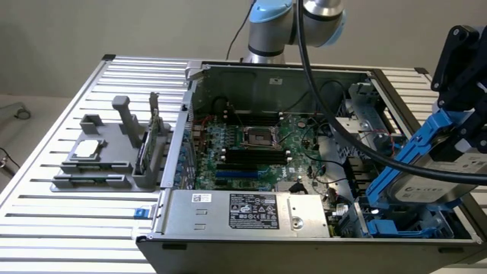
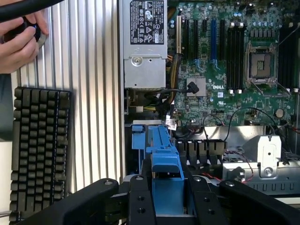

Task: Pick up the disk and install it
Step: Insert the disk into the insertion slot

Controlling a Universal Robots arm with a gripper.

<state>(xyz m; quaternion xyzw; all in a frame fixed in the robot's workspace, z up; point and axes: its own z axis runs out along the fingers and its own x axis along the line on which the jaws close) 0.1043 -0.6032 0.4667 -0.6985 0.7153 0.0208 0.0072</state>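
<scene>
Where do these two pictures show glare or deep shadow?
Exterior view: even light, a pale sheen on the disk, dark shadow low in the computer case beneath it. Wrist view: the slatted table is bright; the gripper, shut on the disk, looks almost black.

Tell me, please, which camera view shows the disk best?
The exterior view. There the disk shows its silver-grey face, its label and its blue carrier, tilted over the open computer case. The wrist view looks along its edge and gives the blue carrier's end between the black fingers.
</scene>
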